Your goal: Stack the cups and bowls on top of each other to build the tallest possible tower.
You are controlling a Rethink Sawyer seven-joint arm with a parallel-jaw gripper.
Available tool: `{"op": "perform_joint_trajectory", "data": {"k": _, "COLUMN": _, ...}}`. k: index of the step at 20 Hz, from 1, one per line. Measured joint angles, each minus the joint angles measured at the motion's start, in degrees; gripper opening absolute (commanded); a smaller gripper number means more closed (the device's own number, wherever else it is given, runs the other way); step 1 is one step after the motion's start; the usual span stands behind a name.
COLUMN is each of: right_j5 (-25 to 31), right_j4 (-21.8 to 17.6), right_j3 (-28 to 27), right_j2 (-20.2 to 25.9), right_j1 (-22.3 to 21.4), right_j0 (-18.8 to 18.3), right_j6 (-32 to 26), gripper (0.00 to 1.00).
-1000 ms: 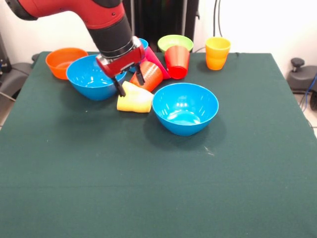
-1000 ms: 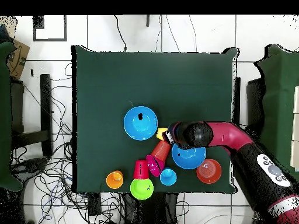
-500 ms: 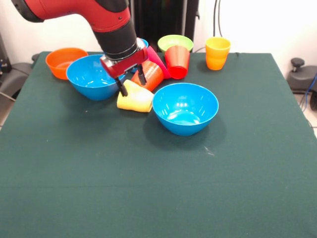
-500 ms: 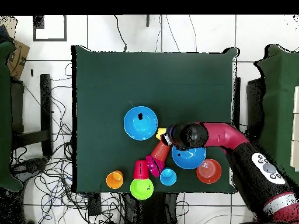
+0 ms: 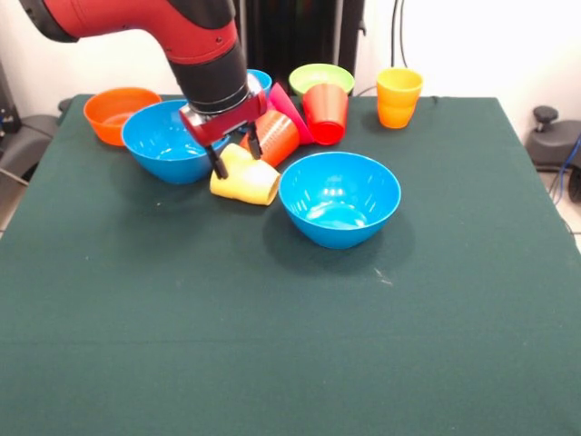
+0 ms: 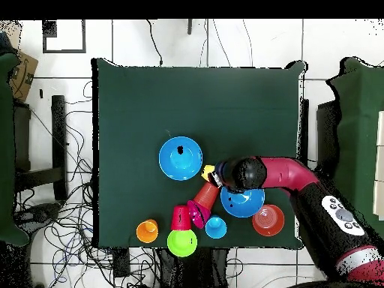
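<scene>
From the front, the dark green cloth tabletop (image 5: 272, 345) fills most of what I see, its near half bare, with a pale wall behind it and a tiled floor strewn with cables around it in the overhead view. At the far left sits a small glossy orange plastic bowl (image 5: 116, 113), and just beside it a large bright blue plastic bowl (image 5: 168, 141). My gripper (image 5: 234, 156) comes down next, its two dark fingers (image 5: 218, 164) spread and straddling the narrow end of a pale yellow plastic cup (image 5: 245, 181) that lies on its side on the tabletop. Behind it an orange plastic cup (image 5: 276, 138) lies tipped, leaning against a pink-red plastic bowl (image 5: 287, 109) tilted on edge, with a light blue plastic cup (image 5: 260, 80) peeking out behind my arm. A second large bright blue plastic bowl (image 5: 339, 198) stands upright touching the yellow cup's wide end. Farther back a red plastic cup (image 5: 325, 113) lies tipped in front of a lime-green plastic bowl (image 5: 320, 78), and a yellow-orange plastic cup (image 5: 398, 97) stands upright alone at the right.
</scene>
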Motion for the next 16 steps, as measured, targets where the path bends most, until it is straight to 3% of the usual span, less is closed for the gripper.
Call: {"op": "perform_joint_trajectory", "data": {"k": 16, "right_j5": 0.0, "right_j4": 0.0, "right_j3": -0.6, "right_j2": -2.8, "right_j1": -0.6, "right_j0": 2.2, "right_j6": 0.0, "gripper": 1.00}}
